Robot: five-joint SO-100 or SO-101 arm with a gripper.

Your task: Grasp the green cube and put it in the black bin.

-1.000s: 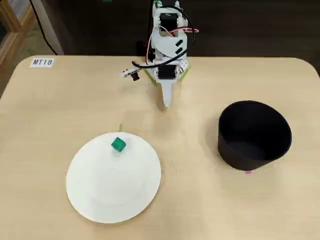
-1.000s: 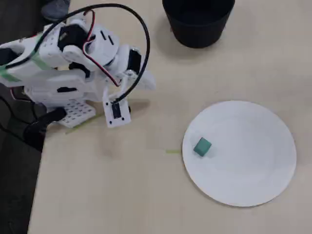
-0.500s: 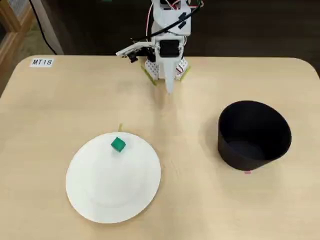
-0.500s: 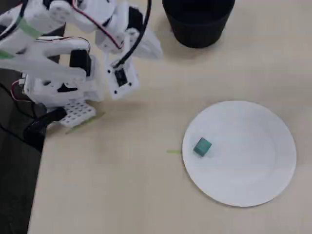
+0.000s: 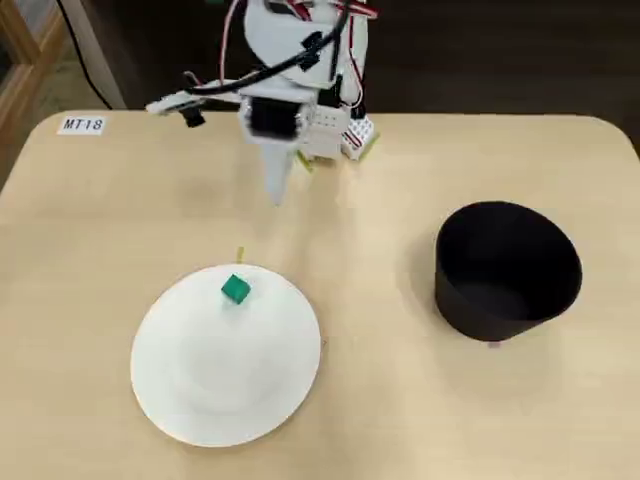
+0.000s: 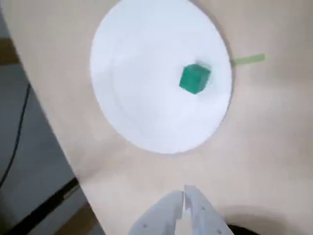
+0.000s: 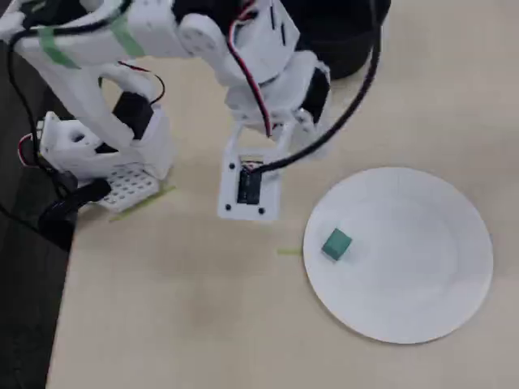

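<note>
Green cube (image 6: 194, 78) sits near the plate (image 6: 146, 117) rim; my pincer (image 6: 184, 195), fingers together, could nudge it off.

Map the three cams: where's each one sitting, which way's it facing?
A fixed view: high, opposite the arm's base, looking down at table, plate, cube, bin; arm at top, gripper closed.
Wrist view: rides the arm, looks down at plate and cube; fingertips enter from the bottom edge.
Other fixed view: above, arm's base at left.
All share plate and cube.
</note>
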